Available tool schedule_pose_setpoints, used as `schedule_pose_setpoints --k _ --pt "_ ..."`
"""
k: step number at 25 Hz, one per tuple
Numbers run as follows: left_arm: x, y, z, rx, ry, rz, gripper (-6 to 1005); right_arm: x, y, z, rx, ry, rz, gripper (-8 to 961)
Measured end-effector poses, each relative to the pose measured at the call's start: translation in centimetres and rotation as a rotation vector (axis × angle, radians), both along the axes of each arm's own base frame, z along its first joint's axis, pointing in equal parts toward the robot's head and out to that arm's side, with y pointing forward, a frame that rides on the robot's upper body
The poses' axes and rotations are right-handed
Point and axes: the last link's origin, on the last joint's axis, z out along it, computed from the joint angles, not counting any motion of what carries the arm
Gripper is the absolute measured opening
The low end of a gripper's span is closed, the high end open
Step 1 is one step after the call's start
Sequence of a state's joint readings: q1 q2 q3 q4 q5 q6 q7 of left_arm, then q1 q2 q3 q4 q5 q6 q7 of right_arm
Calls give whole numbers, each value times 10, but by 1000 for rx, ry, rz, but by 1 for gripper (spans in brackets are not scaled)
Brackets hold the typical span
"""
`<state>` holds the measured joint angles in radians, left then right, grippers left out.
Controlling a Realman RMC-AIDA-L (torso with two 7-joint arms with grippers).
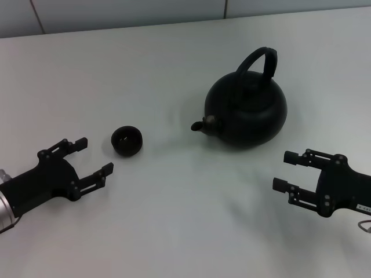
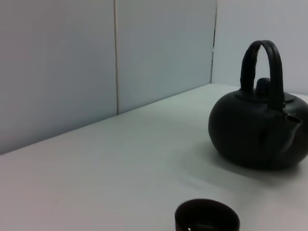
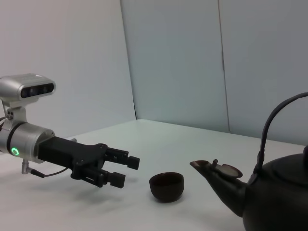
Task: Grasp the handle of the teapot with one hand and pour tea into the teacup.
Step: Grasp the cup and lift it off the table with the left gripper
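White, matte tabletop [image 1: 174, 220] fills the head view, smooth and evenly lit, with soft grey shadows beneath each object. Along its far edge stands a pale blue-grey wall [image 1: 116, 14] made of flat panels divided by thin vertical seams; the wrist views show the same panelled wall [image 2: 72, 72] meeting at a corner behind the table.

On the right half of the surface sits the teapot [image 1: 249, 113], a squat, round, matte-black pot standing upright. Its short spout [image 1: 203, 124] points toward the robot's left, and its arched black handle [image 1: 261, 61] rises over the lid. To the left of the spout, apart from it, rests the teacup [image 1: 126, 141], a small black handleless bowl, upright on the table.

The left gripper [image 1: 93, 156] hovers low near the front left edge, just beside the teacup but not touching it, its two black fingers spread wide and holding nothing. The right gripper [image 1: 290, 171] hovers near the front right edge, in front of the teapot and clear of it, its fingers also spread wide and empty.

From the right wrist view, the left gripper [image 3: 122, 171] appears beyond the teacup [image 3: 166, 186], with a green light on its silver wrist.
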<state>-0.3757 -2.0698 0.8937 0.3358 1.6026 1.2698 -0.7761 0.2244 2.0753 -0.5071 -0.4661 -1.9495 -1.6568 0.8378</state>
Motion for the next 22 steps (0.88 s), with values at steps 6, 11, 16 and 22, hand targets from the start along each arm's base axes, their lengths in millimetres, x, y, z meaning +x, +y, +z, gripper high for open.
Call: schedule_pose_setpoints --k 6,11,16,22 --pt "10 11 -7 -9 -4 -12 809 0 0 1 7 3 -4 619" --pt "16 19 -16 -34 10 -5 809 0 0 1 8 4 -5 619" --pt "21 25 -21 -38 25 -12 809 0 0 1 7 5 -6 618" --pt "25 31 -31 -51 55 -12 808 0 0 -1 2 14 -8 619"
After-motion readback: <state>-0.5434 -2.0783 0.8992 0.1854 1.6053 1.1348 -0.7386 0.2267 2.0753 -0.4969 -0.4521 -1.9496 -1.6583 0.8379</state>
